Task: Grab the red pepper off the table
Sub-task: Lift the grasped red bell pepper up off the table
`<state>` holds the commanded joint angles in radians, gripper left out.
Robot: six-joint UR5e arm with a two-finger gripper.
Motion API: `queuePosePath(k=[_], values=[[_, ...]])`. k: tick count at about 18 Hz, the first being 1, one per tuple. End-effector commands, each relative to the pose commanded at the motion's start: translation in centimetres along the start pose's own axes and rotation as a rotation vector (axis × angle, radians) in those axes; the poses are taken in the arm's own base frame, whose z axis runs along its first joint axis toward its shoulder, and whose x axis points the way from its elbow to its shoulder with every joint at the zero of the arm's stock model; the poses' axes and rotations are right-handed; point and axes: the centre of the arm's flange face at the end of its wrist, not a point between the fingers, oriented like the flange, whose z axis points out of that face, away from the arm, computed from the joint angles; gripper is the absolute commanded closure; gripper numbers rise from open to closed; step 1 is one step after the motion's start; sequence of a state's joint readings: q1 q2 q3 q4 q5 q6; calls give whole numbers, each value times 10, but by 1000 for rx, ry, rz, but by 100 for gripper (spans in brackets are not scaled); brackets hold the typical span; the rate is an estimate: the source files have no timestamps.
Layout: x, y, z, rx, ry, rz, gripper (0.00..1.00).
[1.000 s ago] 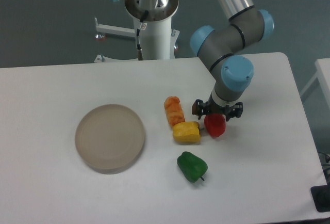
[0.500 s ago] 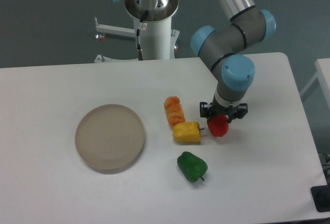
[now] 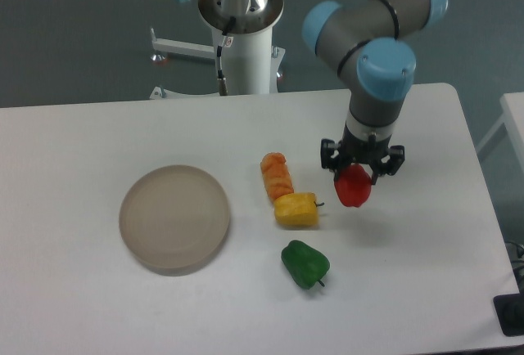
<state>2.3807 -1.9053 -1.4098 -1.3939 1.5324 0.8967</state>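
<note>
The red pepper (image 3: 354, 189) is glossy and hangs between my fingers, lifted off the white table (image 3: 409, 289). My gripper (image 3: 358, 173) is shut on its upper part, to the right of the yellow pepper (image 3: 295, 209). The pepper's stem is hidden by the fingers. The arm reaches down from the upper right.
An orange-brown bread roll lies just above the yellow pepper. A green pepper (image 3: 305, 264) lies below them. A round beige plate (image 3: 174, 218) sits on the left. The robot's base column (image 3: 243, 36) stands at the table's far edge.
The gripper closed on the red pepper, then rose with it and shifted slightly right; the pepper has left the table surface. The other peppers and plate have not moved.
</note>
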Motion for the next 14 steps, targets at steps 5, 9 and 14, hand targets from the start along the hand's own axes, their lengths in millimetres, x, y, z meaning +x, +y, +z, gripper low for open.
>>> queuePosePath(k=[5,9,14], values=[[-5,10,-13,-38,37,320,95],[-7,8,-7,-43,47,530,94],[-12,0,-9,-27,40,665,91]])
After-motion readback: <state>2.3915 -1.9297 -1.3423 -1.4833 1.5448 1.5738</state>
